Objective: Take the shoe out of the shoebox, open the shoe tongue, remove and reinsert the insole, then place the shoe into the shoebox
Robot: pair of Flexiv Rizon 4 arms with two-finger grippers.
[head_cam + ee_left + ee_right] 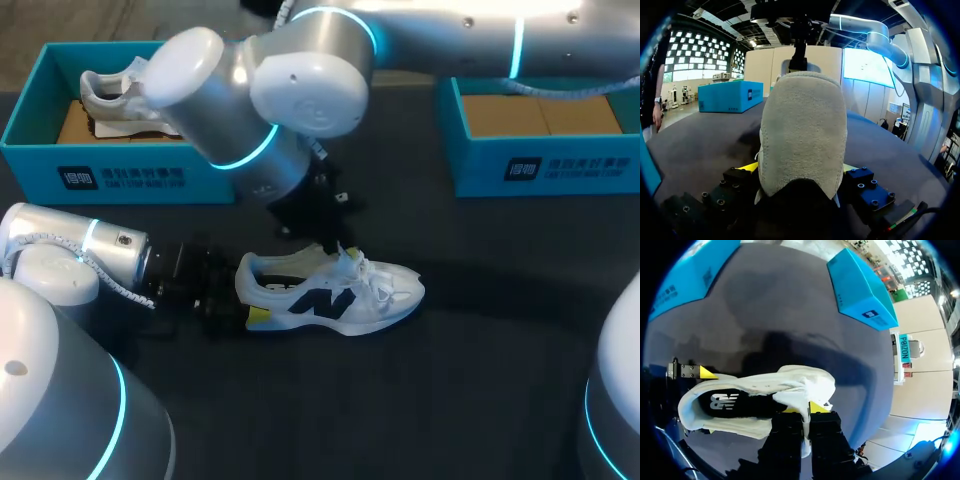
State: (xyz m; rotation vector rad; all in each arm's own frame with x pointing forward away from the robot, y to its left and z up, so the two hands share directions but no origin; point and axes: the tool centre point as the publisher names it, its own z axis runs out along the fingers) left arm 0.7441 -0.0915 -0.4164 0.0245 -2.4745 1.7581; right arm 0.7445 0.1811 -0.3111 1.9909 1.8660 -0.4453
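So the shoe (330,295) sits on the table (480,400) mid-frame, the left gripper (245,305) has its fingers clenched on the heel to pin it, probably so the right gripper (335,250), fingers pinching the tongue (792,397), can pull that open.

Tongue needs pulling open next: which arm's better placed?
Right. The right gripper pinches the tongue of the white fabric sneaker from both sides. The left gripper clamps its heel, so it suits bracing.
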